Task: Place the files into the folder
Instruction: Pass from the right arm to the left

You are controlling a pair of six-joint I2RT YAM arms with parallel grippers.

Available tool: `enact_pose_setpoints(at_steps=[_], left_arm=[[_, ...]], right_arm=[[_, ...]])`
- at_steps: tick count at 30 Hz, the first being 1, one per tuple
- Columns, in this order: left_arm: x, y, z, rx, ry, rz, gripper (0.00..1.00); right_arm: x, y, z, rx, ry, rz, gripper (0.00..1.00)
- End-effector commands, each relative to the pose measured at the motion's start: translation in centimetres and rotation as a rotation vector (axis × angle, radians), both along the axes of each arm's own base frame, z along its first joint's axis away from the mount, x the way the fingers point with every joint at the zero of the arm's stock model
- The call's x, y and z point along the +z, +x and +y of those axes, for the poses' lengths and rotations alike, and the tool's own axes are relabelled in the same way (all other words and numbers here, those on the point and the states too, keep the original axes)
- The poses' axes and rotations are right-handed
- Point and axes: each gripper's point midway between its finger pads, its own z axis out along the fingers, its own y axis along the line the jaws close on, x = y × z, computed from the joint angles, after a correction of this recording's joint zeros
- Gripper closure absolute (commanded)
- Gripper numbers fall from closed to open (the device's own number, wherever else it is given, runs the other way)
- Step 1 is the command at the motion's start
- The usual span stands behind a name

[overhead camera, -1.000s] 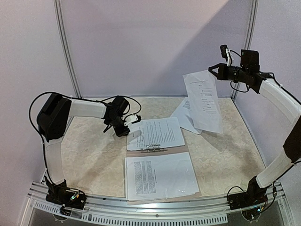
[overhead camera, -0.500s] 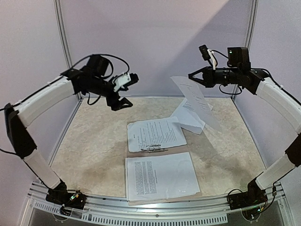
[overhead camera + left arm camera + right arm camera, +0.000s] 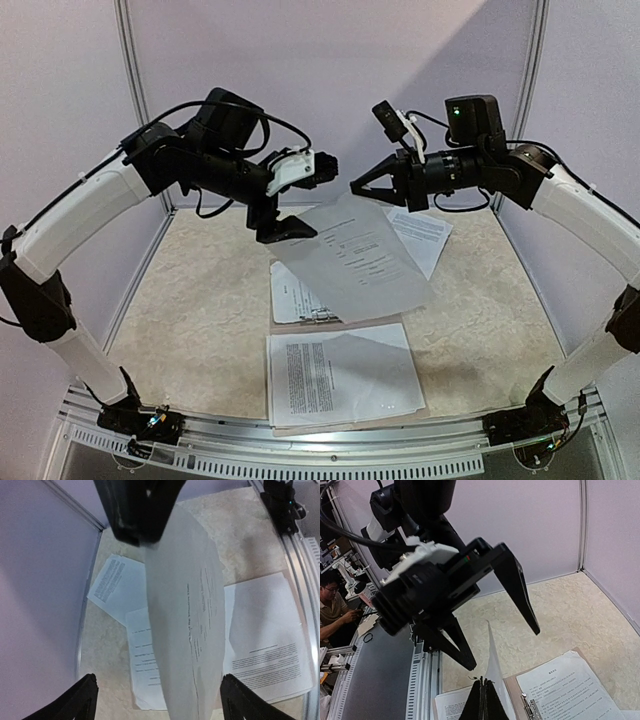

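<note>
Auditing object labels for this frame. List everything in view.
held sheet: one, white, printed, in the air above the folder
clipped sheet: one, white, folder's far half, partly hidden
near sheet: one, white, folder's near half
loose sheet: one, white, on the table, back right
folder: one, tan, lying open mid-table
clip: one, grey metal, at the clipped sheet's near edge
table: one, beige marbled
person: one, brown shirt, seated off the table
left gripper: one, black, open, empty, raised
right gripper: one, black, shut on held sheet
</note>
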Motion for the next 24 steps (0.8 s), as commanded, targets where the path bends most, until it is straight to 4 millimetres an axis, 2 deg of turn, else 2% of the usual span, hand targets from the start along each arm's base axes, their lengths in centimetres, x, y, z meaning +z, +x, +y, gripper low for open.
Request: enact_pose_setpoints(at_steps=[1, 4, 7, 8, 11, 12, 13, 14, 16, 17, 18, 21, 24], left_arm=[[-3.0, -1.5, -0.7, -0.007, 0.066, 0.077, 0.27], [-2.2, -2.3, -1.4, -0.020, 0.014, 0.108, 0.64], [-1.7, -3.7, -2.0, -0.060, -0.021, 0.168, 0.95], [-1.6, -4.3, -2.1, -0.077, -0.027, 0.189, 1.00], [-0.9, -4.8, -1.8, -0.075, -0.045, 0.212, 1.00], [-0.4, -4.5, -1.5, -0.052, -0.056, 0.206, 1.00], [0.3, -4.1, -1.1, -0.022, -0.071, 0.189, 1.00], [1.2, -3.5, -0.6, 0.012, -0.089, 0.168, 1.00], [3.2, -2.0, 0.7, 0.083, -0.143, 0.130, 1.00], [4.1, -1.0, 1.6, 0.119, -0.176, 0.127, 1.00], [5.0, -0.2, 2.5, 0.149, -0.209, 0.130, 1.00], [7.4, 1.8, 5.2, 0.232, -0.304, 0.145, 1.00], [9.4, 1.4, 6.7, 0.218, -0.352, 0.133, 1.00]], right_arm=[[1.4, -0.9, 0.5, 0.047, 0.035, -0.013, 1.00], [1.8, -1.3, 0.4, 0.066, 0.046, -0.017, 1.00], [1.9, -1.6, 0.4, 0.077, 0.070, 0.006, 1.00], [2.0, -1.8, 0.4, 0.078, 0.076, 0.008, 1.00], [2.0, -1.2, 0.0, 0.025, 0.074, -0.004, 1.00], [1.8, -0.3, -0.2, -0.033, 0.063, -0.015, 0.96], [1.6, 0.7, -0.5, -0.100, 0.054, -0.026, 0.78], [1.5, 1.5, -1.0, -0.162, 0.050, -0.040, 0.56], [1.1, 2.5, -2.1, -0.236, 0.059, -0.072, 0.22], [1.0, 2.9, -2.7, -0.268, 0.072, -0.084, 0.10], [1.5, 3.0, -3.7, -0.295, 0.099, -0.105, 0.02], [1.8, 3.6, -6.3, -0.357, 0.135, -0.124, 0.01], [0.6, 4.7, -8.7, -0.401, 0.184, -0.144, 0.01]])
